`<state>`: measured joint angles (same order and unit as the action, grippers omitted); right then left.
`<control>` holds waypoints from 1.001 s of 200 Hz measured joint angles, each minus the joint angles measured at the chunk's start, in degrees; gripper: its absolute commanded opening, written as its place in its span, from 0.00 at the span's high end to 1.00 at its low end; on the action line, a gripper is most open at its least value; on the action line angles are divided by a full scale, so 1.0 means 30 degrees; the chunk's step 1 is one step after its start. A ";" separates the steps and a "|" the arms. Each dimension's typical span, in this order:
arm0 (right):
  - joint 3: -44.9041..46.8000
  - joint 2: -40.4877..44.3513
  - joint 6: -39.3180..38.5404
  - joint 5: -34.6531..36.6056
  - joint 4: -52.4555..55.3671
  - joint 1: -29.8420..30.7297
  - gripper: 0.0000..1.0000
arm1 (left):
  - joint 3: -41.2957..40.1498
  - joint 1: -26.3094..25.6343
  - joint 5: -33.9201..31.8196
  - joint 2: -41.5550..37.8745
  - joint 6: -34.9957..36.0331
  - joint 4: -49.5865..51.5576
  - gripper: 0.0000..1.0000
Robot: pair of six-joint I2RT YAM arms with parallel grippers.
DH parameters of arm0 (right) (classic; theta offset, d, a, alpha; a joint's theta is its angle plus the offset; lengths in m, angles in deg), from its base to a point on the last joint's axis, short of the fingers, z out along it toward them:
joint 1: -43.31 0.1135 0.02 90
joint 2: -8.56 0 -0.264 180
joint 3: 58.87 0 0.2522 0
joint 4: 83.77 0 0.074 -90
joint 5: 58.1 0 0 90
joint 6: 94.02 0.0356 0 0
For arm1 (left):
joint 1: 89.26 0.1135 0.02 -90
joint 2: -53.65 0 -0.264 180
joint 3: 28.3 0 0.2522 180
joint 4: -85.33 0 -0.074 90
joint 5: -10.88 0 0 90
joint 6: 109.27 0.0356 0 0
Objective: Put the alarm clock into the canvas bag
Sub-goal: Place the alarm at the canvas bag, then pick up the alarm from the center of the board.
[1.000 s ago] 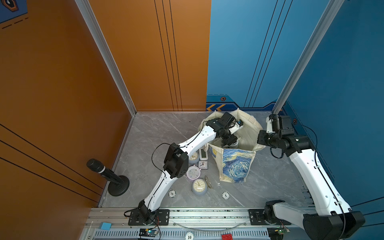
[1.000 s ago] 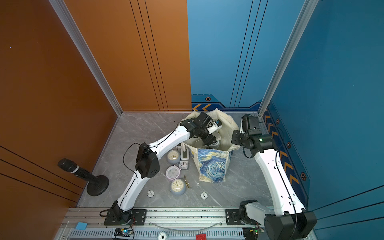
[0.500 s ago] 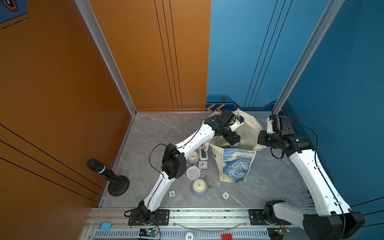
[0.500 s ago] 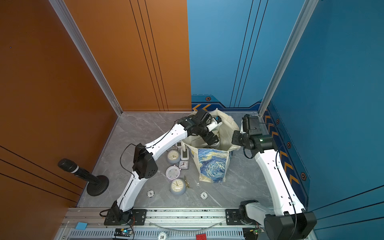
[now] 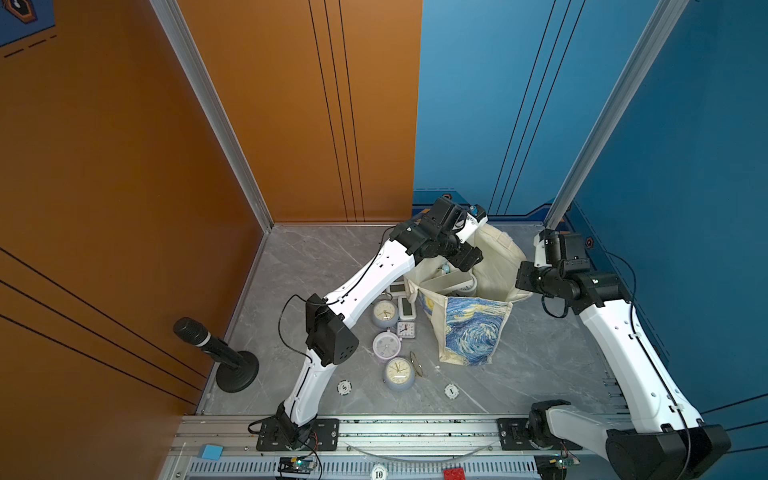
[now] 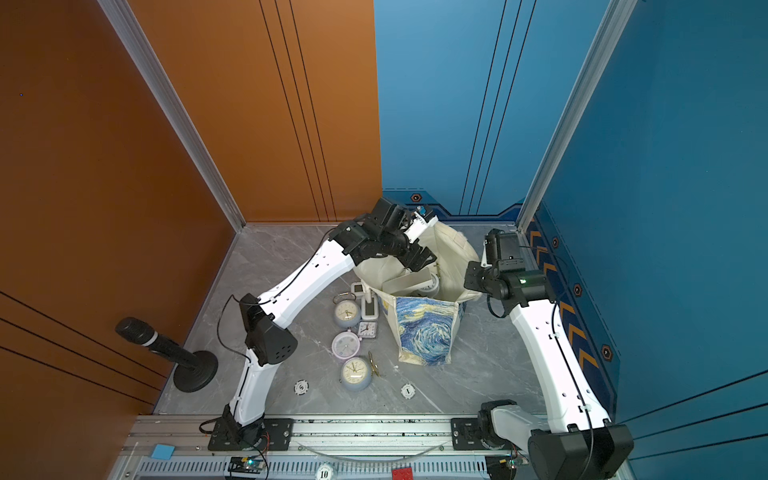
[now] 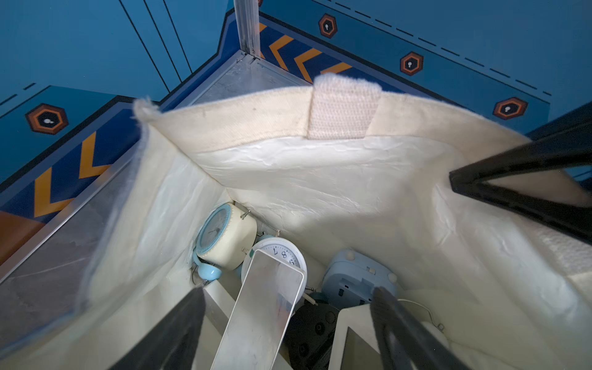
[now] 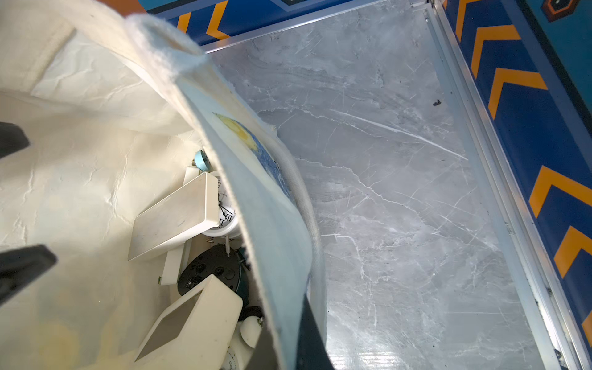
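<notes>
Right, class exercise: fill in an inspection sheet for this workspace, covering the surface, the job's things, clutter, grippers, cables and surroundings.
Surface: grey marbled tabletop, no spills seen.
Job's things: cream canvas bag with blue-and-yellow swirl print stands open. It holds several alarm clocks, among them a cream round clock with pale blue face. Several more sit on the tabletop beside it, such as a lilac round clock.
Clutter: white round chips, one by the left arm, one in front of the bag; black microphone on a round stand.
Grippers: left gripper open, empty, over the bag's mouth; right gripper shut on the bag's rim.
Cables: black cable loops at the left arm's elbow.
Surroundings: orange wall panels, blue wall panels.
</notes>
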<state>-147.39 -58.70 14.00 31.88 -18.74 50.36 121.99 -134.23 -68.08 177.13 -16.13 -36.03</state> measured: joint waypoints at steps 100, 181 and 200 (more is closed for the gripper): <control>0.0000 0.0000 0.0000 -0.0146 -0.0109 0.0000 0.91 | -0.2710 0.0568 -0.5763 -0.3541 -0.3555 -0.0022 0.23; 0.0000 0.0000 0.0000 -0.0219 -0.0117 0.0000 0.91 | -0.8801 0.3526 -0.7708 -0.7723 -0.6433 -0.0197 0.20; 0.0000 0.0000 0.0000 -0.0313 -0.0146 0.0000 0.91 | -1.0637 0.4124 -0.7803 -0.8794 -0.6972 -0.0335 0.20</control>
<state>-147.39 -58.70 14.00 30.94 -19.18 50.36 90.08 -121.86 -91.48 150.75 -37.05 -37.03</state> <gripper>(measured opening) 0.090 0.799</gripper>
